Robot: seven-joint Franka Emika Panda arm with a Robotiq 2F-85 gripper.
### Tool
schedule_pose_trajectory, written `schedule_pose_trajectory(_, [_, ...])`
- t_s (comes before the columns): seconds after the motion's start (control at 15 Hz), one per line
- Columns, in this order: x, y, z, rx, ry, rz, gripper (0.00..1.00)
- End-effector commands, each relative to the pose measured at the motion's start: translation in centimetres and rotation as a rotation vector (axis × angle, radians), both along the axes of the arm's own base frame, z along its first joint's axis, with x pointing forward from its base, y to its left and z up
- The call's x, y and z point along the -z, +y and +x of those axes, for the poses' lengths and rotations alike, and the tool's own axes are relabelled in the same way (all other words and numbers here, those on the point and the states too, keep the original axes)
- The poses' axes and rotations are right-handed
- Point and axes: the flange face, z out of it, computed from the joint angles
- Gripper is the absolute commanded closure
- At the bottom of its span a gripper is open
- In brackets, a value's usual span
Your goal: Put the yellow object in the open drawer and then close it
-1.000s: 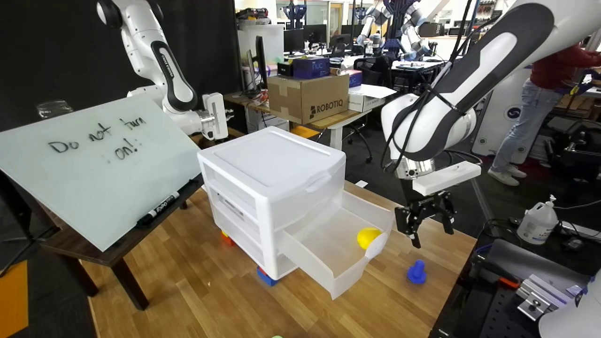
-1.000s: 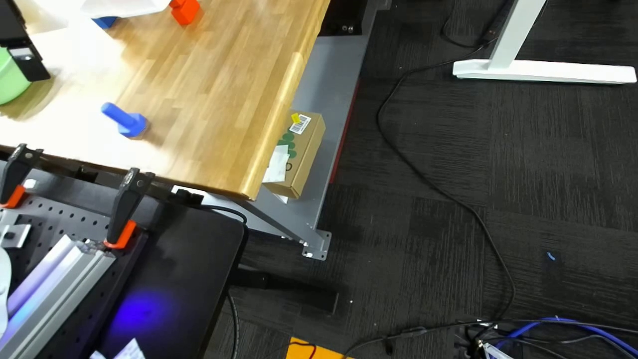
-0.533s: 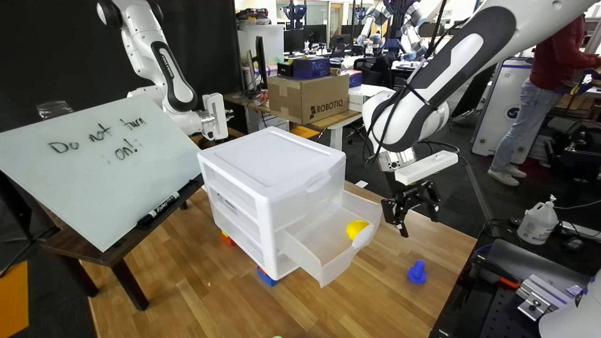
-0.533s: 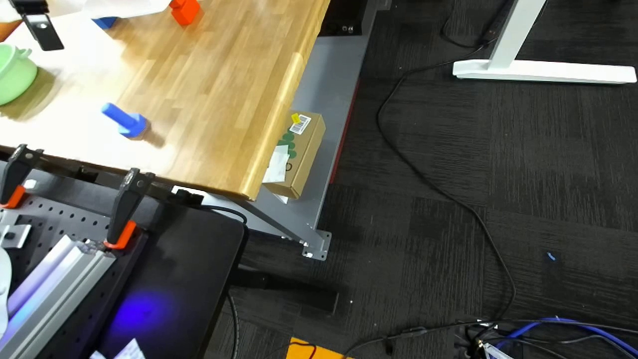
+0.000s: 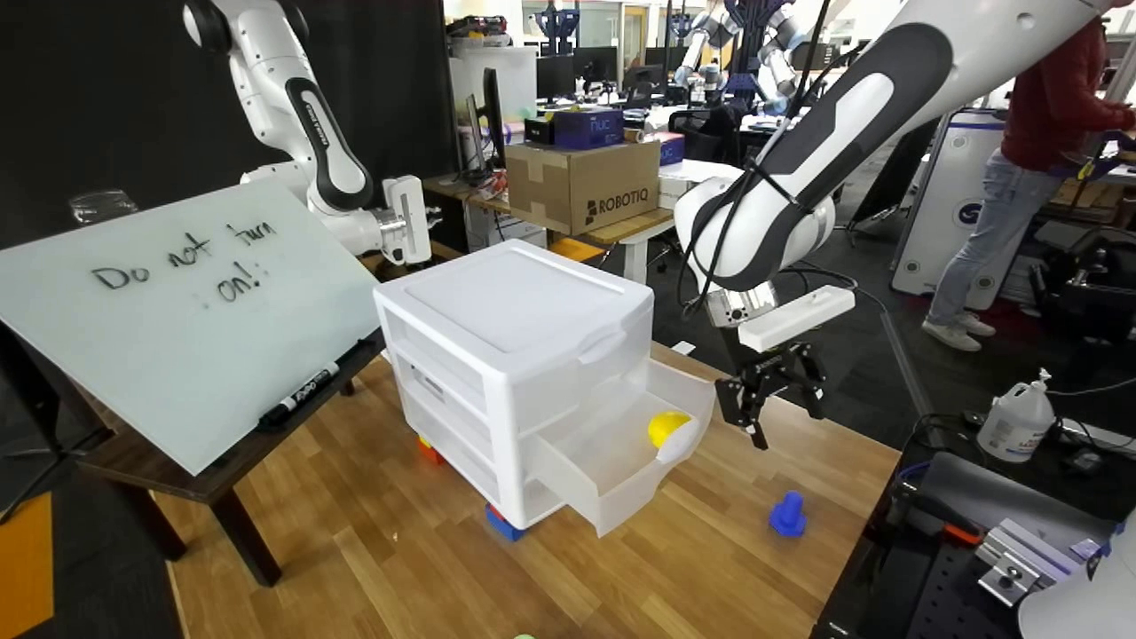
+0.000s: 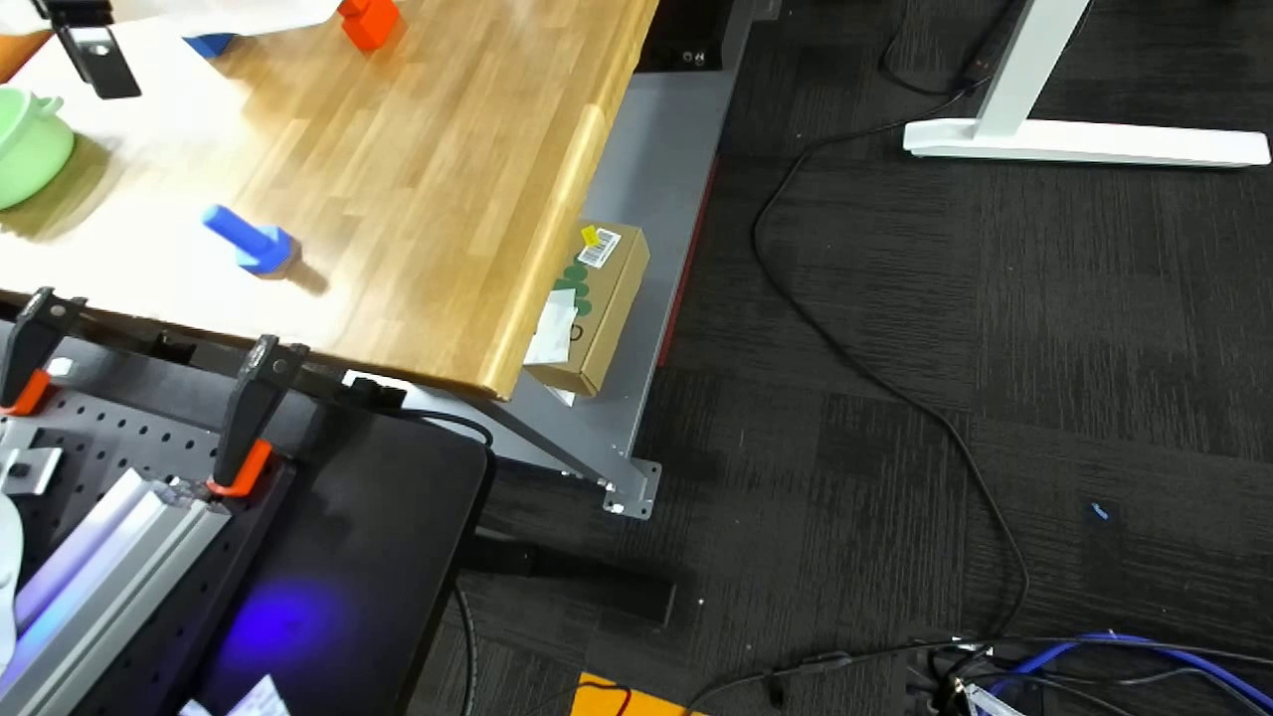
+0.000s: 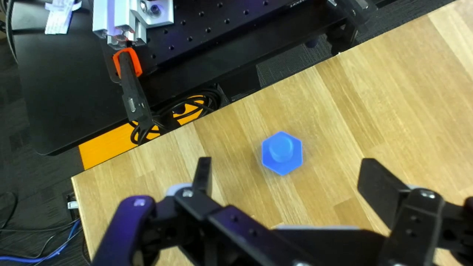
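In an exterior view the gripper (image 5: 786, 426) hangs by the front of the open drawer (image 5: 625, 508), its two fingers spread wide with just air between them; the finger nearer the drawer is right at its front corner, though from this angle I can't say whether they touch. The yellow object (image 5: 666, 428) lies inside the drawer, close behind the front wall, and of the three views this is the one that shows it. The drawer juts from the bottom of a white drawer unit (image 5: 519, 297). A whiteboard (image 5: 177, 311) reading "Do not turn on!" sits tilted beside the unit, a marker (image 5: 302, 397) on its ledge. In an exterior view a single dark finger (image 6: 102, 70) shows at the upper left; there too are a green pot (image 6: 30, 149), cut off by the edge, and a cardboard box (image 6: 602, 318) on a shelf under the wooden table (image 6: 428, 199). In the wrist view both fingers stand far apart at left and right, and between them shows a blue peg (image 7: 281, 153), upright on the table and untouched. The gripper's own body hides the wood along the bottom. Past the table's edge, a clamp (image 7: 133, 92) with an orange end sits on a black bench (image 7: 66, 96).
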Motion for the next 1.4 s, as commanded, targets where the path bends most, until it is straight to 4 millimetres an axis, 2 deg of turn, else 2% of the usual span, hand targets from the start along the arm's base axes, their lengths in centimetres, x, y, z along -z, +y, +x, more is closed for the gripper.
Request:
schedule_pose_trajectory(0.0, [0.1,0.0,-0.2,-0.004,-0.001,0.002,0.00])
schedule_pose_trajectory(0.67, [2.7,1.5,-4.8,-0.101,0.043,0.004,0.00])
schedule_pose_trajectory(0.93, [3.4,1.7,-5.0,-0.113,0.052,-0.003,0.00])
schedule_pose_trajectory(1.33, [3.4,1.8,-4.9,-0.092,0.069,-0.004,0.00])
